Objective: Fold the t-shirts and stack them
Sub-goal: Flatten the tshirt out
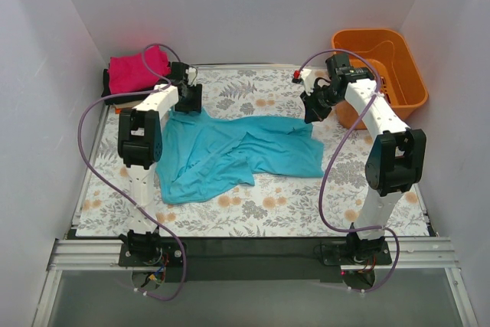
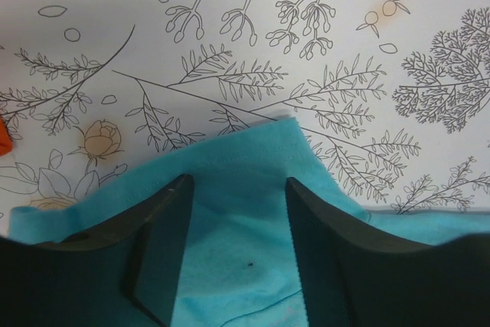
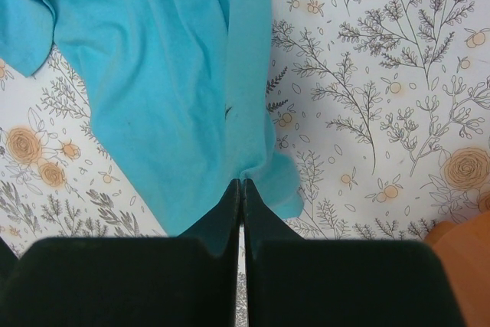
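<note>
The teal t-shirt (image 1: pixel 230 155) lies crumpled across the middle of the floral table. My left gripper (image 1: pixel 189 103) is open over its far left corner; in the left wrist view (image 2: pixel 237 212) the cloth (image 2: pixel 237 181) lies between the spread fingers. My right gripper (image 1: pixel 311 115) is shut on the shirt's far right edge; in the right wrist view (image 3: pixel 243 183) the closed fingertips pinch a fold of teal cloth (image 3: pixel 176 74). A folded magenta-pink shirt (image 1: pixel 136 70) lies on a black one (image 1: pixel 107 82) at the far left, with an orange bit (image 1: pixel 120 109) beside them.
An orange plastic basket (image 1: pixel 389 51) stands at the far right corner, just behind the right arm. White walls close in the table on the left, back and right. Floral tabletop (image 1: pixel 291 204) shows in front of the shirt.
</note>
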Robot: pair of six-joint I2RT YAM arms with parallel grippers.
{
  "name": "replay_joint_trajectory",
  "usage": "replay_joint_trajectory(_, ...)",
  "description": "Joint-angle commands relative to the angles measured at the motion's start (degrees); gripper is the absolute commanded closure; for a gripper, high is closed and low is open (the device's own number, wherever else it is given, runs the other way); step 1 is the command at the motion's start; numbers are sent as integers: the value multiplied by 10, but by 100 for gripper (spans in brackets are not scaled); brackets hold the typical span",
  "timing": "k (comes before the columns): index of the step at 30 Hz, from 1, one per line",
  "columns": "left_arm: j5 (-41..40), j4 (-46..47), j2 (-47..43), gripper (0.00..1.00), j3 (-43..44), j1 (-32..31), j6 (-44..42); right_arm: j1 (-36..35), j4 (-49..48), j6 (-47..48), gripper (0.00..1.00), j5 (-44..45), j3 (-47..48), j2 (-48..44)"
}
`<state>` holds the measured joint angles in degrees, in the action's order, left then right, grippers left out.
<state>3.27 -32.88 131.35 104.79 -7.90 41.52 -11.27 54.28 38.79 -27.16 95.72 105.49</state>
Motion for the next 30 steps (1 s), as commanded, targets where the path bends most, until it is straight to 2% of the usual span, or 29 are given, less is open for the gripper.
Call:
replay_joint_trajectory(1, -41, 6, -24, 48, -3, -5, -19, 1, 4, -1, 99, -5, -9, 3)
replay_joint_trajectory(8, -43, 12, -3, 48, -1, -23, -13, 1, 4, 3, 99, 4, -12, 8)
replay_joint_trajectory(12, -60, 10, 10, 54, 3, -23, -12, 1, 3, 3, 99, 2, -10, 11)
replay_joint_trajectory(13, -56, 11, 9, 61, 2, -23, -13, 0, 4, 3, 99, 2, -10, 11)
replay_joint_trajectory(14, -55, 11, 3, 62, 1, -23, -14, 1, 4, 3, 99, 3, -12, 11)
replay_joint_trajectory(18, -12, 13, -35, 58, 5, -22, -17, 1, 3, 5, 99, 4, -18, 8)
replay_joint_trajectory(21, 35, 12, -41, 77, 19, -24, -38, 1, 4, 4, 99, 2, -18, 9)
replay_joint_trajectory(23, 51, -4, -34, 81, 44, -24, -43, 0, 4, 3, 99, -1, -15, 11)
replay_joint_trajectory(25, 38, -16, -20, 75, 59, -24, -40, 1, 4, 1, 99, 0, -12, 13)
replay_joint_trajectory(26, 15, -20, -15, 62, 74, -24, -29, 1, 4, 1, 99, 0, -12, 13)
replay_joint_trajectory(27, 8, -25, -11, 57, 81, -24, -28, 1, 4, 1, 99, 0, -11, 12)
replay_joint_trajectory(30, -16, -25, -7, 48, 81, -23, -22, 1, 4, 3, 99, 2, -11, 11)
